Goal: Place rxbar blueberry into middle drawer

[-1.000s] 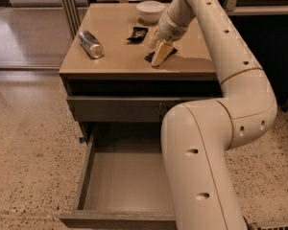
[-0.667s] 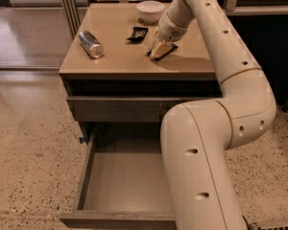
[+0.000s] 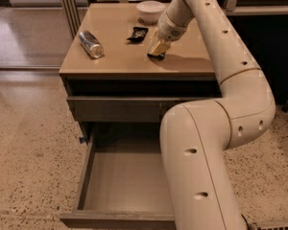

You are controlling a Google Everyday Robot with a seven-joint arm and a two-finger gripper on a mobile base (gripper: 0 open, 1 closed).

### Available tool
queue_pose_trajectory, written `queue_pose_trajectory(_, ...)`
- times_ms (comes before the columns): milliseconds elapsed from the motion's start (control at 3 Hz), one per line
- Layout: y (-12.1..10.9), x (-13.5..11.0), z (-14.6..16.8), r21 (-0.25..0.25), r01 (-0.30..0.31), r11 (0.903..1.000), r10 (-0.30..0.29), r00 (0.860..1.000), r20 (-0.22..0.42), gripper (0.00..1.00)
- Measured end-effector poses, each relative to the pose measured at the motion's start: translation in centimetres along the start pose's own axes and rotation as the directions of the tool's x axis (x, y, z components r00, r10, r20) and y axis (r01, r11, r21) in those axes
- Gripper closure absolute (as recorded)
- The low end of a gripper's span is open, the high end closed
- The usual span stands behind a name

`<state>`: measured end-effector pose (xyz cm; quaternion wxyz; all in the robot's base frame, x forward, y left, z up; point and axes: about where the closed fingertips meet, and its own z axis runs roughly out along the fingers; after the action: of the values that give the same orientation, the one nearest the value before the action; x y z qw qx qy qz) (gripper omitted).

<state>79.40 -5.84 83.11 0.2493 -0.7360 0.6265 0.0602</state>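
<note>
My gripper point(image 3: 158, 51) is down on the tan cabinet top point(image 3: 120, 61), right of centre, with the arm reaching in from above right. It is shut on the rxbar blueberry point(image 3: 156, 56), of which only a dark end shows below the fingertips, at the cabinet top. The middle drawer point(image 3: 89, 176) is pulled out wide at the bottom of the view, a grey-brown box with a bare flat bottom. My arm's lower link covers its right part.
A shiny silver can point(image 3: 91, 44) lies on its side at the top's left. A small squarish black packet point(image 3: 137, 33) and a white bowl point(image 3: 150, 9) sit at the back. A shut drawer front point(image 3: 115, 108) is above the open drawer. Speckled floor lies to the left.
My gripper has shifted slightly left and back over the cabinet top. The can, packet, bowl and open drawer have not moved.
</note>
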Motion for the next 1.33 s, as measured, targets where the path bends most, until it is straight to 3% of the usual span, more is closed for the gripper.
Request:
queue_pose_trajectory(667,-0.3,-4.0,-5.7,0.091,0.071,0.9933,-0.08,0.991,0.103,1.0)
queue_pose_trajectory(1000,1.3,-6.0,-8.4,0.113,0.123,0.9859,-0.141,0.977,0.162,1.0)
queue_pose_trajectory(1333,3.7,-8.2,-12.0,0.177,0.184,0.9668,-0.22,0.953,0.208,1.0)
